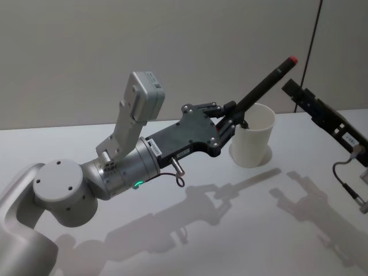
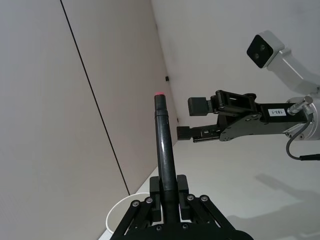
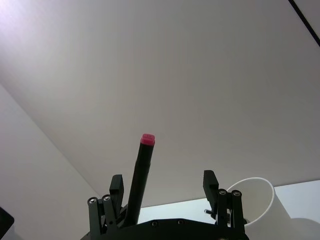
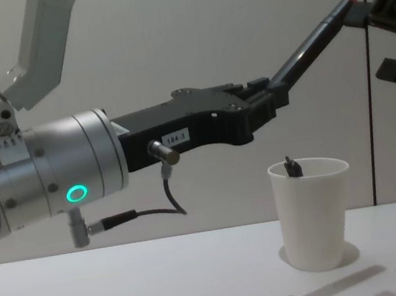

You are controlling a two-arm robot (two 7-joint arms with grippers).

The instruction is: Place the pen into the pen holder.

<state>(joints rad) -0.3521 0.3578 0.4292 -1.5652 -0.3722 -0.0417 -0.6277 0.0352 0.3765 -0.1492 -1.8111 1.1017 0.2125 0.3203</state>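
Your pen (image 1: 264,83) is in the air, slanted, red end up. The left gripper (image 1: 232,118) has its fingers closed low on the barrel, just above the pen holder (image 1: 253,144). You look to be at the handover step: take the red end with the right gripper, let go with the left, steer the lower end inside the holder's rim, stand the pen upright, lower it, then release. The right gripper (image 2: 190,119), fingers spread, is close by the red end. The surface (image 1: 57,146) around the holder lies open, though a nudge could tip it.
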